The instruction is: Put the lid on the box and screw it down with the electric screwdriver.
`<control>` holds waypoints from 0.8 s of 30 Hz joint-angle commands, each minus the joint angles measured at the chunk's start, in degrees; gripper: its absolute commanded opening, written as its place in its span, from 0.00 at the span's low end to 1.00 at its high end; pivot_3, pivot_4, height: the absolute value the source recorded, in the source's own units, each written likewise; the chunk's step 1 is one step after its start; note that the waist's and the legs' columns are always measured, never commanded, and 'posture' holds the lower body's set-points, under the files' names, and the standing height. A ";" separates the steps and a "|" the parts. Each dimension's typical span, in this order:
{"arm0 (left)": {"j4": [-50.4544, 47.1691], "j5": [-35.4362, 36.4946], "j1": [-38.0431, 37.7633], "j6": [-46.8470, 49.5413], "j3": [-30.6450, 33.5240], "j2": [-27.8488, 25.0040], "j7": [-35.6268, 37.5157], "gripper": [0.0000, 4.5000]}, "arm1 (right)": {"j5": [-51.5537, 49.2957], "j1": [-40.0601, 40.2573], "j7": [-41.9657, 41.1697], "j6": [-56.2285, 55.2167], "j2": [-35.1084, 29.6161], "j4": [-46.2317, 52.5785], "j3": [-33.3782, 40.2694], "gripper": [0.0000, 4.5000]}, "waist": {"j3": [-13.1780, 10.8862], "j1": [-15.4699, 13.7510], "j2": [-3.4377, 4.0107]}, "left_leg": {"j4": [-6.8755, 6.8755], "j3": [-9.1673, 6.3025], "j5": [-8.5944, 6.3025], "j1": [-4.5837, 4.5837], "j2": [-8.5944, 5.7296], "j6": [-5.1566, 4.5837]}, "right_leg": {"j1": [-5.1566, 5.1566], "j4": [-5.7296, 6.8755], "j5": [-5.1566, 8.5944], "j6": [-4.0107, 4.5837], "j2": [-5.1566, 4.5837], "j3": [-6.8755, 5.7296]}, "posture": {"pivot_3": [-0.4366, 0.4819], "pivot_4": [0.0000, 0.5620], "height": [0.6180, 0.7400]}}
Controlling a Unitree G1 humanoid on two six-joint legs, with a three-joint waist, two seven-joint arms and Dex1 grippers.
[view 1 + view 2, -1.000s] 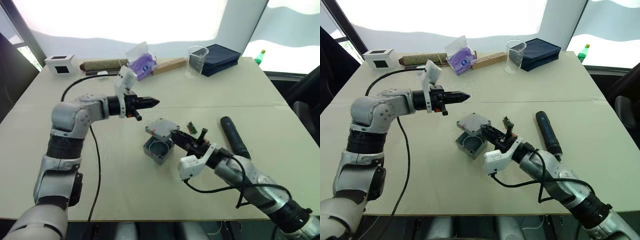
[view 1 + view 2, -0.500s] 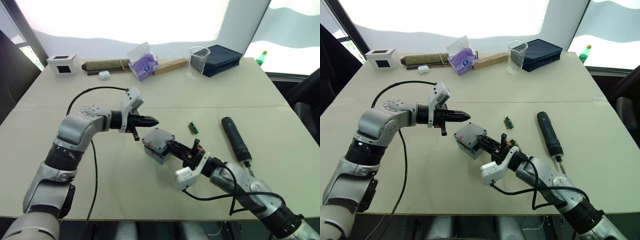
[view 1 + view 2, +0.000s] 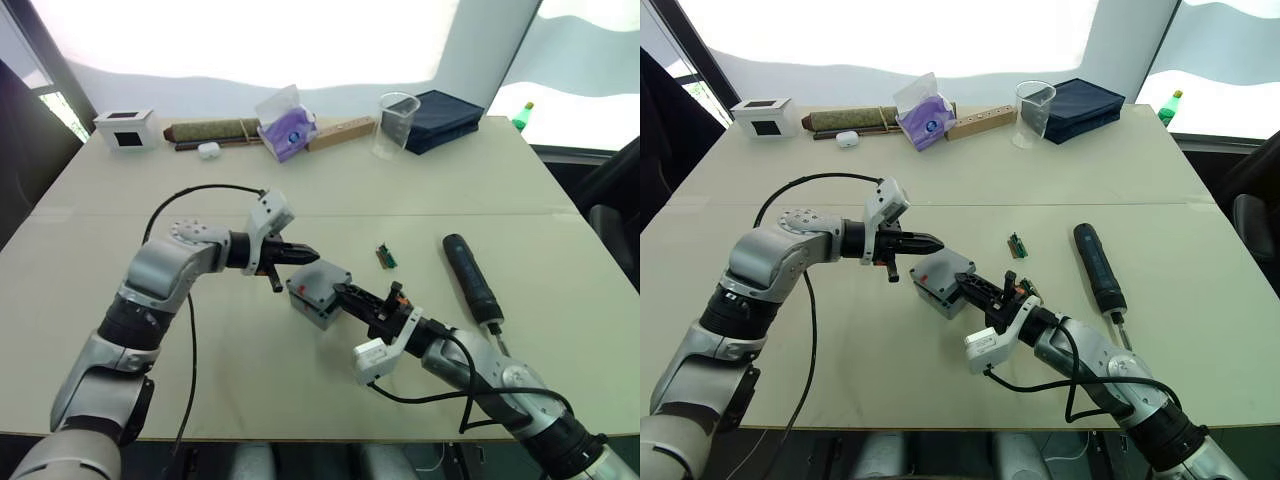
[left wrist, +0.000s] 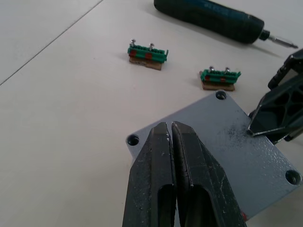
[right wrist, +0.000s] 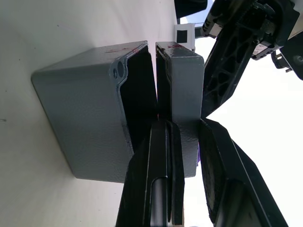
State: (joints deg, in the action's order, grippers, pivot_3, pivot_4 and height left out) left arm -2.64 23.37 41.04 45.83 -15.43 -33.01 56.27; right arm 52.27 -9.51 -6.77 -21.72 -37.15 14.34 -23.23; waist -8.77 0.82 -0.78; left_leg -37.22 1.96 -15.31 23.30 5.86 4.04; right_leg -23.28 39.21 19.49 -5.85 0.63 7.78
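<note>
The lid (image 5: 182, 80) sits just over the box (image 5: 90, 118), mid-table, not seated: the right wrist view shows a narrow dark gap between lid underside and box rim, edges roughly parallel, red marks on both lined up. The right gripper (image 3: 345, 292) is clamped on the lid's near edge, one finger (image 5: 151, 179) under it inside the gap, the other on top; it comes in from about 4 o'clock of the box. The left gripper (image 3: 308, 256) has its fingers pinched together with nothing between them, tips poised just above the lid's top face at the box's 12 o'clock corner; touching or not, cannot tell. So the lid lies directly below the left tips and between the right fingers; the closing direction is straight down onto the box. My read: seating needs the right's under-finger out of the gap first, with the left pressing down. The electric screwdriver (image 3: 470, 276) lies flat on the table (image 3: 300, 390) at 3 o'clock of the box, well apart, long axis running 12 to 6, bit end toward 6; the right arm is nearer. Two small green terminal blocks (image 4: 147, 52) lie between box and screwdriver.
</note>
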 commanded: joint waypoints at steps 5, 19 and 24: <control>-1.76 -3.96 -1.26 -4.27 -3.51 -0.55 2.04 0.02 | 1.42 2.54 0.10 -0.37 -0.17 -0.62 0.82 0.07 | 0.03 -0.12 -0.01 | -0.02 -0.01 0.00 -0.10 -0.02 0.00 | 0.16 0.00 0.00 0.00 0.00 0.00 | 0.48 0.27 1.00; -0.14 -2.69 0.72 -2.71 0.26 2.35 0.72 0.02 | 6.05 2.64 5.46 -0.86 1.36 3.04 3.13 0.07 | 0.03 -0.05 -0.01 | -0.06 -0.09 0.00 -0.09 -0.05 0.00 | 0.21 0.01 0.00 0.00 -0.01 0.00 | 0.48 0.27 1.00; -0.16 -2.38 0.87 -2.17 1.02 2.93 0.22 0.02 | 7.53 2.46 7.96 -0.68 1.87 4.02 4.11 0.07 | 0.03 -0.03 -0.01 | -0.06 -0.09 0.00 -0.09 -0.05 0.00 | 0.20 0.02 0.00 0.00 -0.01 0.00 | 0.48 0.27 1.00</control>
State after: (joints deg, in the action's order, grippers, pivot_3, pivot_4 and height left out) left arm -2.28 20.64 40.93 43.48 -15.79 -30.22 56.73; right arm 59.57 -6.45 -1.42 -22.11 -36.03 15.21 -21.30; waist -8.74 0.79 -0.79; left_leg -37.28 1.87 -15.30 23.21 5.81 4.04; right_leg -23.08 39.22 19.49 -5.85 0.62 7.78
